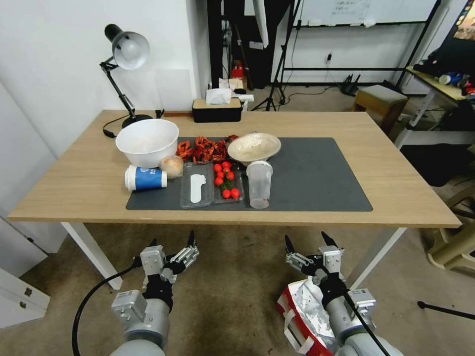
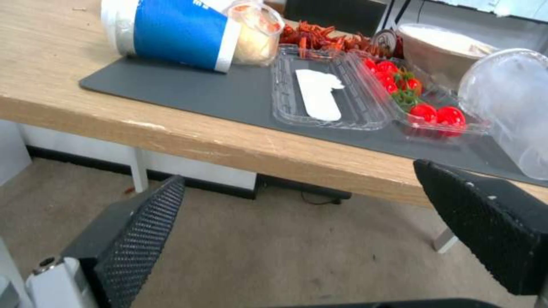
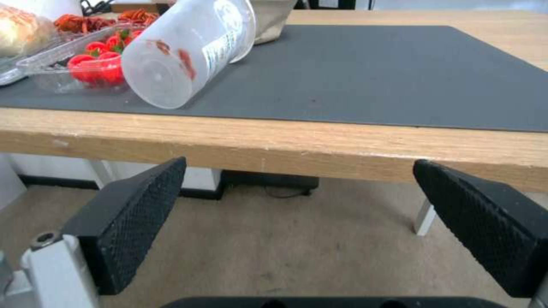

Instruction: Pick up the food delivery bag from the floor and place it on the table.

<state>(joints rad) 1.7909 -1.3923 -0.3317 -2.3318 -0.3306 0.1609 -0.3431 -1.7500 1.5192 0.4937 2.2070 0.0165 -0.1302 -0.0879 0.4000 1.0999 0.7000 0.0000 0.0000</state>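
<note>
Both jaws spread, empty: left gripper [image 1: 172, 243], right gripper [image 1: 306, 243]. The bag [image 1: 303, 312] sits on the floor [image 1: 232, 291] below and behind the right jaws; lower to its straps first

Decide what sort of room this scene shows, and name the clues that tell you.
Probably a lab or studio set up as a dining spot: a whiteboard and tripod stand behind a table laid with leftover food.

Left wrist view: table edge seen from slightly above.
Left gripper [image 2: 297, 214] open over the floor [image 2: 274, 256]; on the table [image 2: 188, 141], dark mat [image 2: 222, 94] near the front edge carries a toppled blue cup [image 2: 171, 32] and tomato tray [image 2: 422, 107].
</note>
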